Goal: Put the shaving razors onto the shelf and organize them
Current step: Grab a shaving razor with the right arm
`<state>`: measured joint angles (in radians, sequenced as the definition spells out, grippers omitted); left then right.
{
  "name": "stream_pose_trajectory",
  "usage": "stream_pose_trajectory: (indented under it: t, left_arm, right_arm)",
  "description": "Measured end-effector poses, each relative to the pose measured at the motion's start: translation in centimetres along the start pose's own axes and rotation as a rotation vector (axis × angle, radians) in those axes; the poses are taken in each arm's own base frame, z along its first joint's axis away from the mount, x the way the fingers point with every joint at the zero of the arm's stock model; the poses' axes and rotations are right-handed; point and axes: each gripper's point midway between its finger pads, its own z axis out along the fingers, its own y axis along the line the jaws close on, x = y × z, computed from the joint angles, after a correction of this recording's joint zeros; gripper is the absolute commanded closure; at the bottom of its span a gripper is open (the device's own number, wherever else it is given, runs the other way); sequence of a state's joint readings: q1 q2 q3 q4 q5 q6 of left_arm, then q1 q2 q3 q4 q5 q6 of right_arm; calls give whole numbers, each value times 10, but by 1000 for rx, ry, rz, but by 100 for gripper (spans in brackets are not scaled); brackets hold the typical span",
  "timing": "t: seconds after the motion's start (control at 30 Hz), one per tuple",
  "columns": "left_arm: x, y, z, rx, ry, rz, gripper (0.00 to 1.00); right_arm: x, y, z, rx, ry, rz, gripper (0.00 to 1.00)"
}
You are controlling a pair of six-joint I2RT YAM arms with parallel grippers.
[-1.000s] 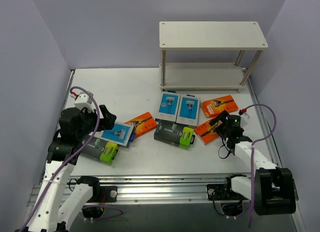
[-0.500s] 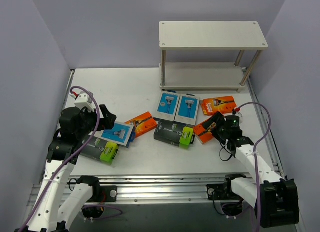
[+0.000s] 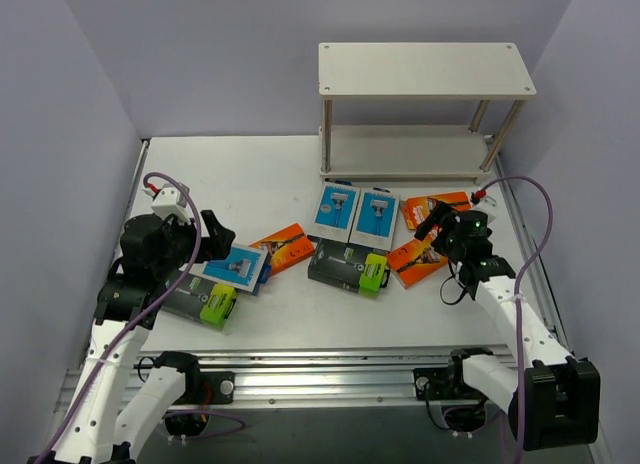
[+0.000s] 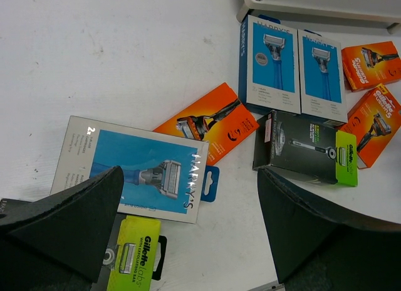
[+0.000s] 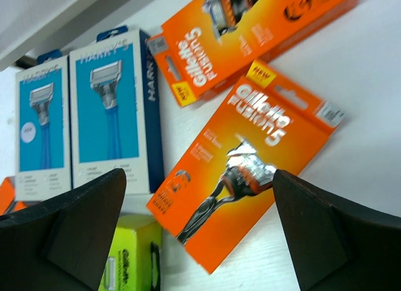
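Nearest the arm bases, on the left, a black pack with a lime-green end (image 3: 200, 302) lies flat on the white table (image 3: 250, 174). Touching its far edge, and seemingly lapping over it, is a tilted light blue pack (image 3: 237, 267). The left gripper (image 3: 215, 236) hangs above that blue pack with its jaws spread wide and nothing between them. In the left wrist view the pack covers only the left part of the gap between the two dark fingers (image 4: 69, 222). An orange pack (image 3: 285, 248) lies aslant against the blue pack's right corner.

In the middle of the table a second black pack (image 3: 347, 267) lies with its lime end to the right. Just beside that end is a second orange pack (image 3: 415, 261), also aslant. The right gripper (image 3: 433, 227) hovers over this pack's far end, its jaws likewise wide apart and gripping nothing. Its wrist camera looks down on the pack's razor print.

Farther back a light blue pair lies side by side with long edges touching — the left-hand blue pack (image 3: 337, 210) and the right-hand blue pack (image 3: 377, 216). Their near ends meet the second black pack. To their right lies a third orange pack (image 3: 411, 214), partly hidden by the right gripper.

At the back of the table stands the shelf (image 3: 425, 69) — two beige boards on thin metal posts, its lower board just beyond the blue pair. All eight packs lie on the table in front of it.
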<state>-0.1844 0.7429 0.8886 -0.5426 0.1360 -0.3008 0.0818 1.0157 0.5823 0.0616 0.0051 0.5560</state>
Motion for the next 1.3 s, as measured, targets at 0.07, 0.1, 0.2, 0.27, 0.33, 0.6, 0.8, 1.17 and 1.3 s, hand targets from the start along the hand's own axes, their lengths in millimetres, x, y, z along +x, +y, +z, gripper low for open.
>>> stream_pose_trajectory:
  t: [0.07,0.1,0.2,0.27,0.33,0.6,0.8,1.17,1.3]
  left_arm:
    - [0,-1,0,4,1,2,3]
    - [1,-2,0,6,2,2,3]
    - [1,-3,0,10,3,5,3]
    - [1,-4,0,13,5,6,3]
    - [2,-5,0,16,5,7,3]
    - [3,-6,0,20,9,10,3]
    - [3,-6,1,18,12,10,3]
    - [4,-5,3,16,20,10,3]
    - [5,-5,3,16,21,10,3]
  right_arm:
    - [-10,-4,1,27,-31,-32,0]
    - [-13,-6,2,43,-42,-49,0]
    - [-17,-16,13,92,-53,-102,0]
    - [-11,-25,24,133,-28,-127,0]
    - [-5,-32,33,159,-4,-144,0]
    - [-16,-36,58,172,-19,-213,0]
    - [-37,-40,77,135,-32,-224,10]
    - [-38,-60,96,38,19,-132,10]
    - [-40,-57,99,0,14,-116,10]
